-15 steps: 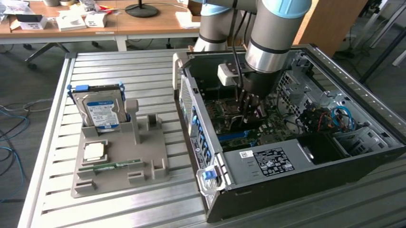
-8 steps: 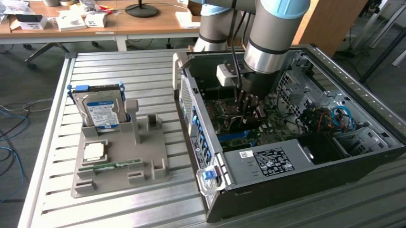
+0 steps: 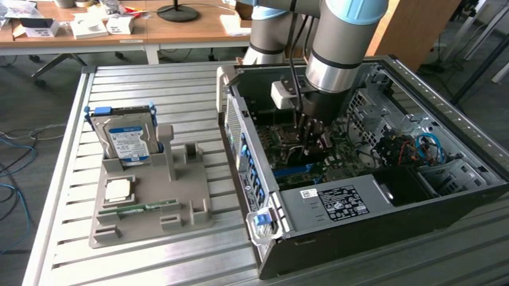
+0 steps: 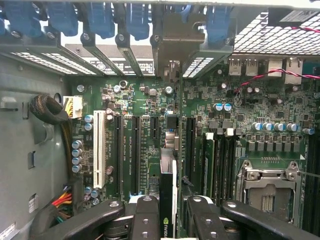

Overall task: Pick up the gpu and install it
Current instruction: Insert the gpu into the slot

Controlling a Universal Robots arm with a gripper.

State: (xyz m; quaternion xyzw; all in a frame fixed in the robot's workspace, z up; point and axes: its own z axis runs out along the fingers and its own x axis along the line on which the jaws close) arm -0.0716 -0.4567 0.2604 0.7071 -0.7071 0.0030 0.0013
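Observation:
My gripper (image 3: 309, 136) reaches down into the open computer case (image 3: 445, 196), just above the motherboard (image 4: 140, 100). In the wrist view the gpu (image 4: 168, 185) stands edge-on between my two black fingers (image 4: 145, 215), which are shut on it. Its green board edge with a black and white strip runs along an expansion slot, and its metal end bracket (image 4: 171, 45) sits against the rear slot openings. The gpu's lower edge looks level with the slot, but I cannot tell whether it is fully seated.
A white slot (image 4: 99, 149) and black slots lie beside the card, with the CPU socket (image 4: 267, 187) on the other side. On the exterior view's left a grey holder (image 3: 151, 208) carries a silver hard drive (image 3: 126, 140), a chip (image 3: 118, 189) and a memory stick (image 3: 139, 208).

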